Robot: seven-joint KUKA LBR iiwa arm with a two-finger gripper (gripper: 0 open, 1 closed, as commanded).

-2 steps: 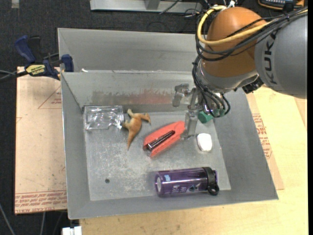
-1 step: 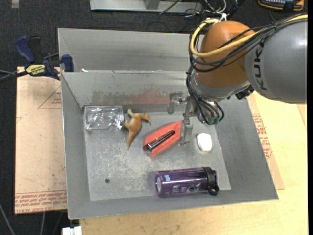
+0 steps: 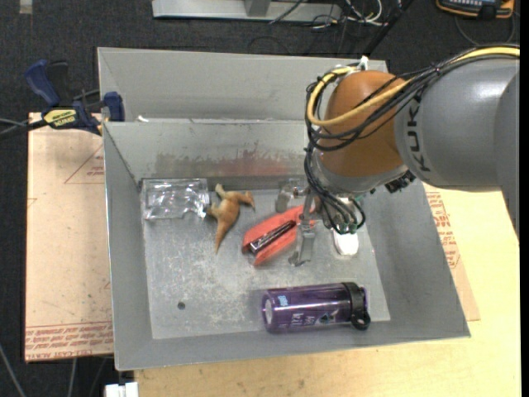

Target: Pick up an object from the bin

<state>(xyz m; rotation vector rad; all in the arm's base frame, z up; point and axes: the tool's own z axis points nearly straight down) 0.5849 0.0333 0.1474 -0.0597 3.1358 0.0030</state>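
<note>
End effector (image 3: 296,223) looks spread, straddling the right end of the red stapler-looking thing (image 3: 269,238) in the middle of the bin (image 3: 190,292), just beside a brown toy dinosaur (image 3: 225,212). I'd go straight down and close across its narrow width, since hard, smooth plastic probably slips. The round purple bottle (image 3: 312,308) nearby would likely roll.

probably a red stapler (image 3: 268,237), lying slanted, central
</note>
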